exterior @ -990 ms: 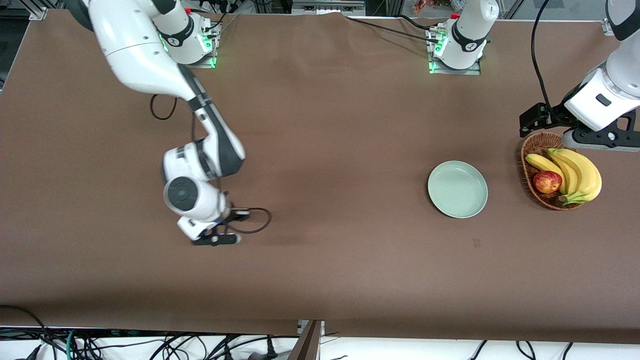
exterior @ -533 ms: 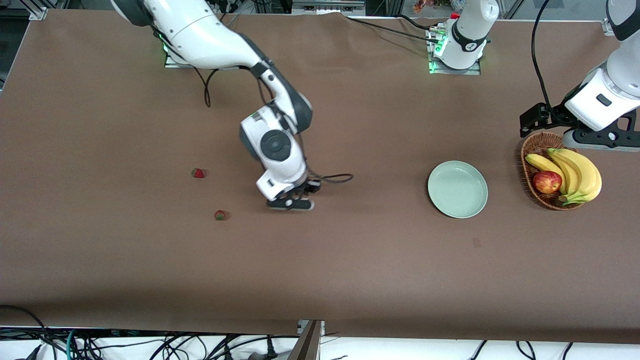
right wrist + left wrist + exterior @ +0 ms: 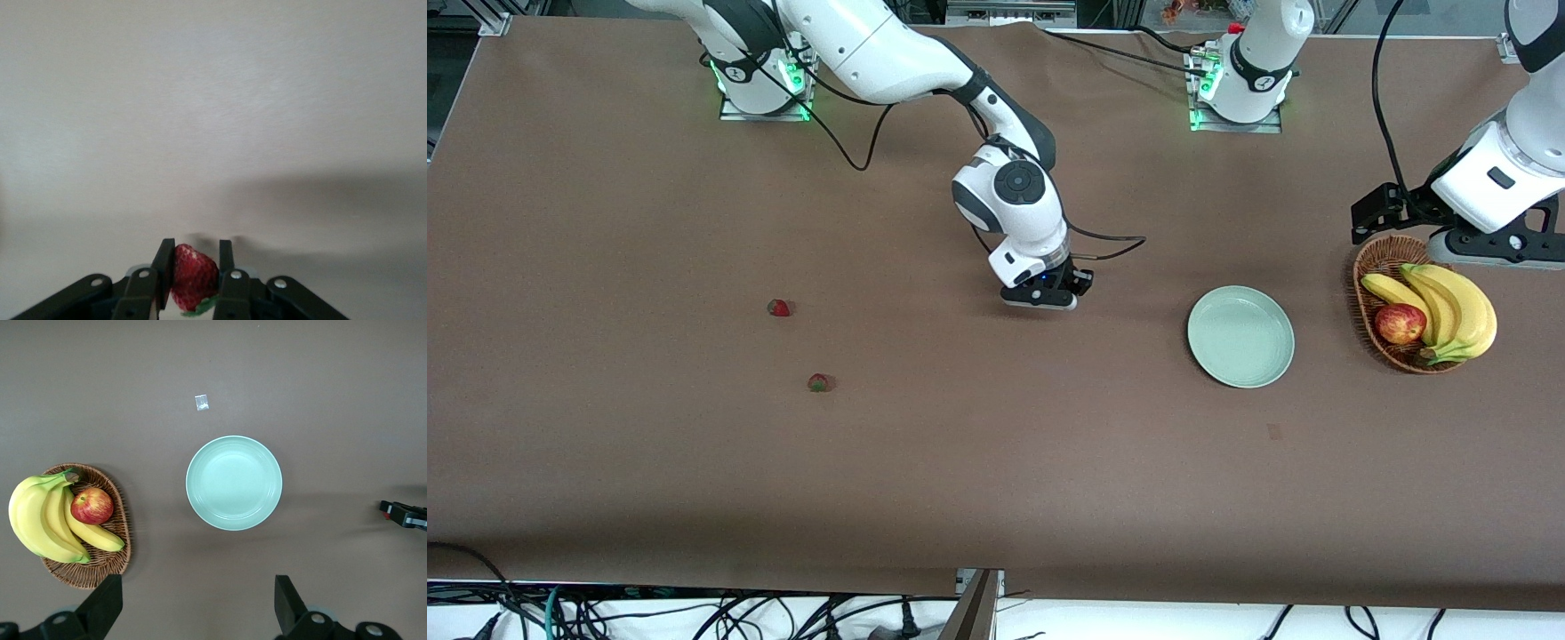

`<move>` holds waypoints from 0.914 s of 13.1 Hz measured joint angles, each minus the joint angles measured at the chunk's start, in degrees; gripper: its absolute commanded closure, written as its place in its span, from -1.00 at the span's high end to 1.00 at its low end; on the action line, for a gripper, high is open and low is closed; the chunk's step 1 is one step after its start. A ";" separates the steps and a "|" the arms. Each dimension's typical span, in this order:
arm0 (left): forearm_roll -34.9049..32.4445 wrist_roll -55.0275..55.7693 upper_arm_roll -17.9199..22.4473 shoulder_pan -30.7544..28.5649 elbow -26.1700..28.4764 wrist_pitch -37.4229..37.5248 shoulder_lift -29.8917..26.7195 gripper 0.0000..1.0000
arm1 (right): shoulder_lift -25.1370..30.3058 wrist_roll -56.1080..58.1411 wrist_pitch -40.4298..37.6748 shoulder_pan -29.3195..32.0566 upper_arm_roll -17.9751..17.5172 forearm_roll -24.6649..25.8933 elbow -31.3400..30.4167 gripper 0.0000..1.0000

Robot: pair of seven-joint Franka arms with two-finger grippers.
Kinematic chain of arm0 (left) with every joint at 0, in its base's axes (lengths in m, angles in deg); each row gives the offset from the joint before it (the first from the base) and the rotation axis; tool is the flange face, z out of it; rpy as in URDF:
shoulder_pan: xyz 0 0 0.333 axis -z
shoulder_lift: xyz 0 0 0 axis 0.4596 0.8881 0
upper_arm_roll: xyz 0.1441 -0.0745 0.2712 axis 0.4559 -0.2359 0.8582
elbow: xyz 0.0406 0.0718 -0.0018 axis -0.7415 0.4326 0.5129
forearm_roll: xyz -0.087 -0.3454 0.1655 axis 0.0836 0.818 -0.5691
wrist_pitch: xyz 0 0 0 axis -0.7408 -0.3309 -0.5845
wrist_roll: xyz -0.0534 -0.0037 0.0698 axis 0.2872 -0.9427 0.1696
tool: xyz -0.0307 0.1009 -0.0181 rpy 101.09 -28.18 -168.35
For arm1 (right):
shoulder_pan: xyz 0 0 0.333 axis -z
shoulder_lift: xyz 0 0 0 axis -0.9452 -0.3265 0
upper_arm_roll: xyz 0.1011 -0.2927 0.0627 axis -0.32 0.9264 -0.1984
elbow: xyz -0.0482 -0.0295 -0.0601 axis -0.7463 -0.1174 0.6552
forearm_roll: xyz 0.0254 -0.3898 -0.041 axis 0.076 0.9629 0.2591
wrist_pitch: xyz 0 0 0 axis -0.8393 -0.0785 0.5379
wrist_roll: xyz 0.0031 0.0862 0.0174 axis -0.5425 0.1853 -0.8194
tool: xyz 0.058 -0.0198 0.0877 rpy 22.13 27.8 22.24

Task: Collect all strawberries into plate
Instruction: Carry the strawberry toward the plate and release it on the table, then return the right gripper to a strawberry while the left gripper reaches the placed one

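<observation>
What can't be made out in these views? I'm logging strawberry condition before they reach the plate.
- Held strawberry: the front view hides it under the right gripper; right wrist view crops its base.
- Two table strawberries: too small for detail.
- Left gripper: parts behind the fingertips cut off, left wrist view.

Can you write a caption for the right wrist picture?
The right tool pinches a red strawberry above the bare brown table.

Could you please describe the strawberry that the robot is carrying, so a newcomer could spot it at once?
Follow the right arm to the right gripper, up over bare table between the two loose strawberries and the plate. The held strawberry sits pinched between its fingers, unlike the two lying on the table.
</observation>
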 measured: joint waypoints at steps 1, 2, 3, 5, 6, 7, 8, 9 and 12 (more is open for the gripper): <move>0.00 0.00 0.00 0.00 0.00 0.00 0.00 1.00 | -0.73 -0.42 0.52 0.02 0.04 0.00 1.18 1.00; 0.00 0.00 0.00 0.00 0.00 0.00 0.00 1.00 | -1.07 -0.43 0.62 0.06 0.15 0.00 2.00 1.00; 0.00 0.00 0.00 0.00 0.00 0.00 0.00 1.00 | -1.09 -0.43 0.62 0.12 0.32 0.00 2.50 1.00; 0.00 0.00 0.00 0.00 0.00 0.00 0.00 1.00 | -0.96 -0.27 0.07 0.80 0.93 0.05 3.55 1.00; 0.00 0.00 0.00 0.00 0.00 0.00 0.00 1.00 | -0.79 1.28 -1.63 1.90 1.36 0.07 4.11 1.00; 0.00 0.00 0.00 0.00 0.02 0.05 0.02 1.00 | -0.55 5.08 -4.00 3.92 1.63 0.06 4.57 1.00; 0.00 0.00 -0.03 0.00 0.11 0.40 0.11 1.00 | -0.21 10.17 -6.37 6.73 1.69 0.03 4.77 1.00; 0.31 0.00 -0.08 0.01 0.27 1.39 0.30 1.00 | 0.20 15.24 -8.41 9.92 1.70 0.00 4.80 1.00; 2.57 0.10 -0.53 0.25 1.58 5.01 2.31 1.00 | 1.69 29.55 -16.59 17.95 1.78 0.15 4.85 1.00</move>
